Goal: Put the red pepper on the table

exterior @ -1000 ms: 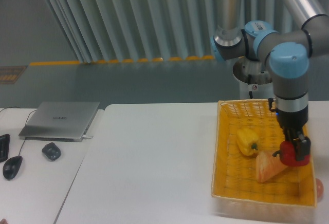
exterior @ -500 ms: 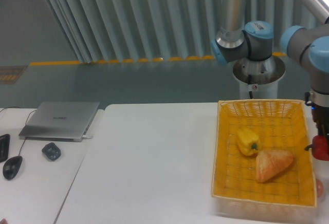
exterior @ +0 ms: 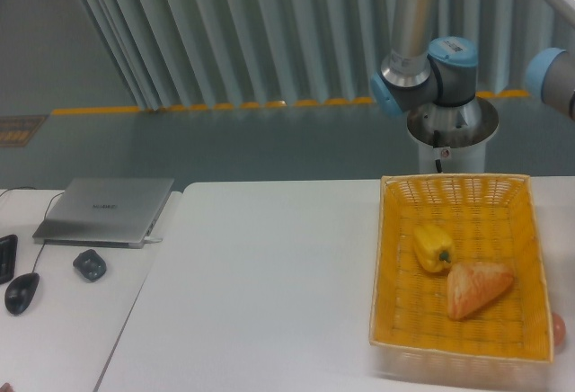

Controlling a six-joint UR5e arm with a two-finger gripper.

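Red pepper and my gripper — both out of the camera's view past the right edge.
Half a second ago the pepper hung clamped in my gripper just beyond the basket's (exterior: 388,257) right rim; now only my arm's joints (exterior: 429,73) show above the table (exterior: 269,266). Pepper's position, heading and long axis cannot be told — nor my jaws' opening. Yellow pepper (exterior: 433,247) and bread wedge (exterior: 476,288) lie unmoved in the basket.
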